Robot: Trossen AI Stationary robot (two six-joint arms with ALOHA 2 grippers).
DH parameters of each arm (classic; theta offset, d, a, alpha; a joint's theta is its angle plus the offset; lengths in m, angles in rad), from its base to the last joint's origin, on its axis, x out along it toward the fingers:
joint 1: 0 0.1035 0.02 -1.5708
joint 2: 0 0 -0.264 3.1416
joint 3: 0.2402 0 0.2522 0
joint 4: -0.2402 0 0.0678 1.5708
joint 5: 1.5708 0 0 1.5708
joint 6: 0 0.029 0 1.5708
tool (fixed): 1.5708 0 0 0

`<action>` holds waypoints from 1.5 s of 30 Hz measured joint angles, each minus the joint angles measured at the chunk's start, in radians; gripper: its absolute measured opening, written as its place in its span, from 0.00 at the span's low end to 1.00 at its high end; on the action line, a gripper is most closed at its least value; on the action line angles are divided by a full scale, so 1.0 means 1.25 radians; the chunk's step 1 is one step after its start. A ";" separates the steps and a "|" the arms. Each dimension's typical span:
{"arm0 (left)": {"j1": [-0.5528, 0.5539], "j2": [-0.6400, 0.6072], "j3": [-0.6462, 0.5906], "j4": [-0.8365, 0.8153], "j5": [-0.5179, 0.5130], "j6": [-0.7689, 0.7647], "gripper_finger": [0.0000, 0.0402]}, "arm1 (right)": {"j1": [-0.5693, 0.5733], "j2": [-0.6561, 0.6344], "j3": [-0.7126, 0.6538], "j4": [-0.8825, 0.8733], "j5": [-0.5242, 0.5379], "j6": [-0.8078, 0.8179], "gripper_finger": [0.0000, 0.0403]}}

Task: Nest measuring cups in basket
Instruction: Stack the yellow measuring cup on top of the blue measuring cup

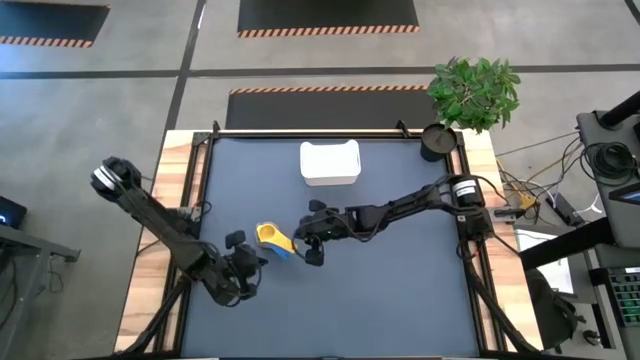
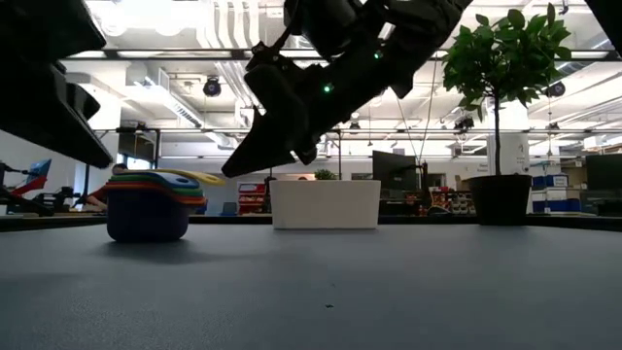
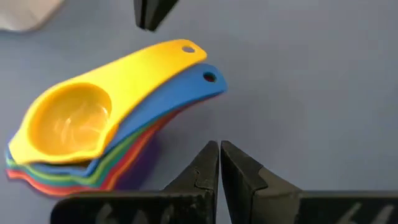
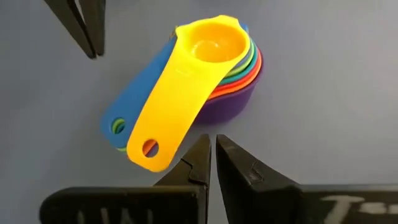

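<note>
The measuring cups (image 1: 275, 238) stand as one nested stack on the dark table, left of its middle. The yellow cup (image 4: 211, 46) is on top, with blue (image 3: 180, 93), green, orange, red and purple below it, and the handles fan out to one side. My left gripper (image 3: 219, 148) is shut, just beside the blue handle on the stack's near-left side (image 1: 260, 262). My right gripper (image 4: 208, 142) is shut and slants down over the handle ends (image 2: 233, 170), a little above the yellow handle. The white basket (image 1: 330, 163) rests on the table at the far middle.
A plant in a black round pot stands at the table's far right corner. A raised rail (image 1: 320, 132) runs along the far edge. Open dark tabletop (image 1: 400, 290) lies near and right of the stack.
</note>
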 joint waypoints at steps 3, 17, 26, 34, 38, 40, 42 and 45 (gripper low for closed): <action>0.002 0.065 0.027 0.006 -0.038 0.012 0.00 | 0.004 0.007 -0.002 0.005 0.001 0.002 0.03; 0.008 0.232 0.112 -0.004 -0.143 0.026 0.00 | 0.032 0.025 -0.001 0.026 0.000 0.007 0.03; 0.021 0.232 0.101 -0.004 -0.160 0.012 0.00 | 0.058 0.025 0.000 0.061 0.000 0.014 0.03; 0.022 0.231 0.095 0.004 -0.160 0.012 0.00 | 0.056 0.018 0.000 0.037 0.075 -0.014 0.03; 0.024 0.231 0.078 0.018 -0.184 0.011 0.00 | 0.052 0.023 0.000 0.055 0.083 -0.018 0.03; 0.024 0.231 0.077 0.022 -0.200 0.011 0.00 | 0.052 0.034 0.001 0.063 0.082 -0.013 0.03; 0.024 0.231 0.077 0.023 -0.202 0.012 0.00 | 0.055 0.045 0.001 0.073 0.076 -0.009 0.03; 0.026 0.231 0.076 0.022 -0.201 0.012 0.00 | 0.058 0.049 0.000 0.073 0.077 -0.009 0.03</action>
